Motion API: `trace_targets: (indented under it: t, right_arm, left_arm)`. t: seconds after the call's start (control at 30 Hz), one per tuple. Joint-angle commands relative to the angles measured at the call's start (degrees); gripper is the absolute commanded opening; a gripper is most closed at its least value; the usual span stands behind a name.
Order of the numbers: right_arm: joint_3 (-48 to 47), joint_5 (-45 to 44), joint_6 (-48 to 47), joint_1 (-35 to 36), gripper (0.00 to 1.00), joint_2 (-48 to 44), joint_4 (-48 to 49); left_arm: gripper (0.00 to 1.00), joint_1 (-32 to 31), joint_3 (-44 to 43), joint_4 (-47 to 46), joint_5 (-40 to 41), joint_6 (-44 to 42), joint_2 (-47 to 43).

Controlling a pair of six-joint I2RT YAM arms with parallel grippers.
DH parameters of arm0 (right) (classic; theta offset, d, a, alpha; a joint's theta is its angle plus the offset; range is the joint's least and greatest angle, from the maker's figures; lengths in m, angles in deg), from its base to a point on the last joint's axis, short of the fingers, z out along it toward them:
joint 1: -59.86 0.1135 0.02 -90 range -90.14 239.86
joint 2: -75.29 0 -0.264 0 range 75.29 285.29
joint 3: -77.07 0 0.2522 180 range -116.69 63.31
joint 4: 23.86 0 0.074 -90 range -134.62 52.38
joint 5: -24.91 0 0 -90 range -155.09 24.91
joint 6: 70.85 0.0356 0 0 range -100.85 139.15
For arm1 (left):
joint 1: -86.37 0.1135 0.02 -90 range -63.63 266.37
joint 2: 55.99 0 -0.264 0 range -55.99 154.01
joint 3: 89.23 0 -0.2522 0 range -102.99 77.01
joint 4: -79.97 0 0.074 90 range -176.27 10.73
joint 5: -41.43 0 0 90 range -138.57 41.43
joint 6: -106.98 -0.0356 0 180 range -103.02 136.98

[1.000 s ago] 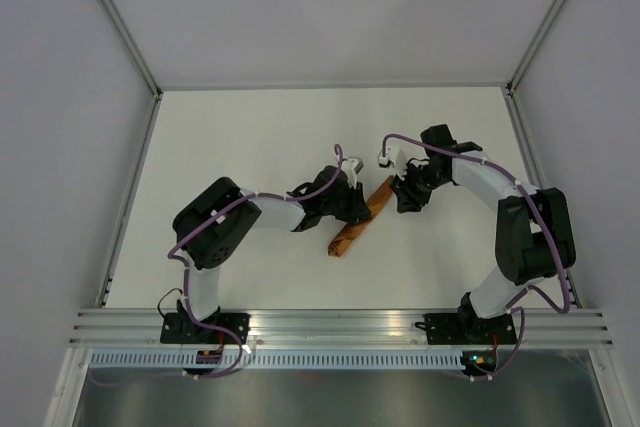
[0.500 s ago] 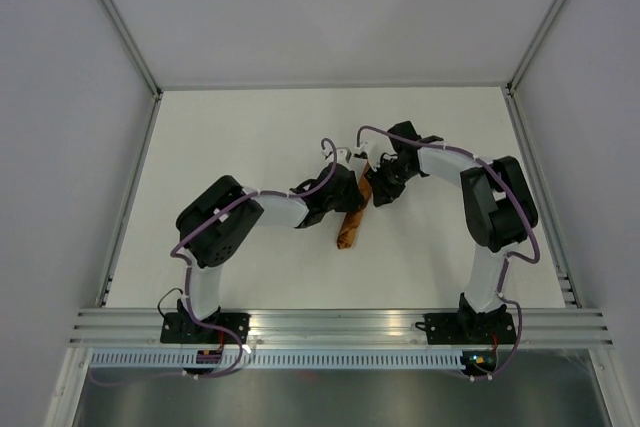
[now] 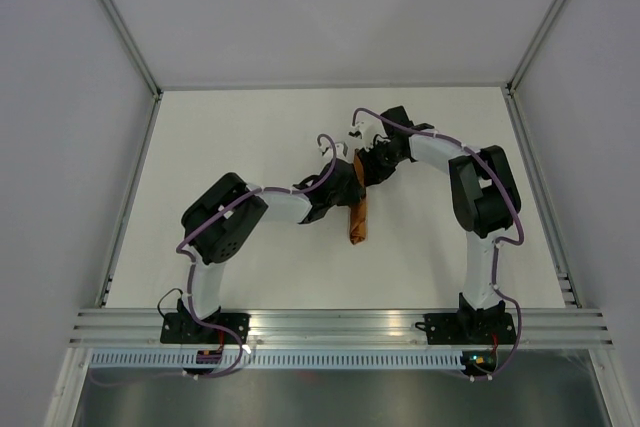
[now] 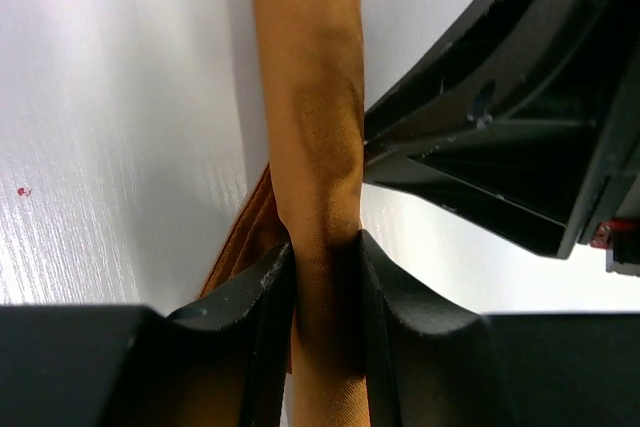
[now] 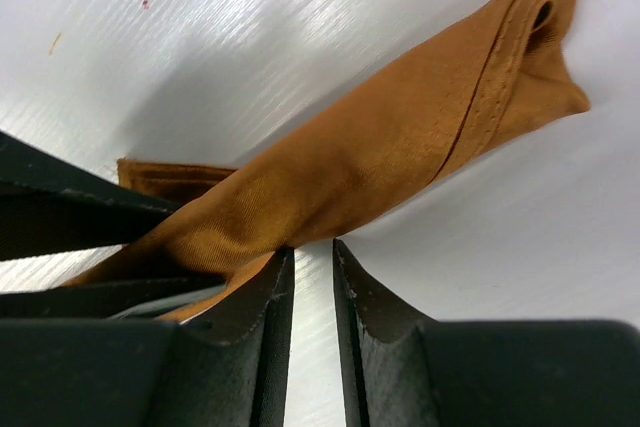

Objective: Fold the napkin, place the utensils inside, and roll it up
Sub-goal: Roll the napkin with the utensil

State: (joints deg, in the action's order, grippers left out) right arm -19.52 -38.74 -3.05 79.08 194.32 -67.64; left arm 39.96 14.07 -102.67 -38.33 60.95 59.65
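Observation:
The rust-brown napkin (image 3: 357, 219) is rolled into a narrow tube that lies nearly straight up and down at the table's middle. My left gripper (image 3: 345, 190) is shut on the roll (image 4: 310, 97), with the cloth squeezed between its jaws (image 4: 325, 257). My right gripper (image 3: 372, 165) is at the roll's far end. In the right wrist view its jaws (image 5: 313, 252) stand a thin slit apart with only table between them, and the napkin (image 5: 400, 137) lies across its fingertips.
The white table (image 3: 240, 137) is walled by grey panels at the left, right and back. An aluminium rail (image 3: 340, 322) runs along the near edge by the arm bases. The two wrists sit close together over the roll.
The roll has swung from a diagonal lie to nearly vertical and shifted slightly left. Both grippers moved left and farther back with it, the right arm folding inward.

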Motion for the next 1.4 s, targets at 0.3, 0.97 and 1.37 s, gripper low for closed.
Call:
trace_targets:
  t: [0.3,0.97,1.37]
  right_arm:
    - [0.3,-6.8,1.2,0.0,0.28,2.7,-0.3]
    - [-0.8,-2.7,-0.8,-0.2,0.30,-1.2,-4.6]
    - [3.1,0.9,-9.5,-2.4,0.40,-9.9,-3.2]
  left_arm:
    - [0.31,1.0,7.0,8.6,-3.3,0.2,2.8]
    - [0.29,1.4,14.6,-6.8,-9.1,-1.7,1.5]
    - [0.02,5.3,10.7,0.6,-24.7,-4.2,0.8]
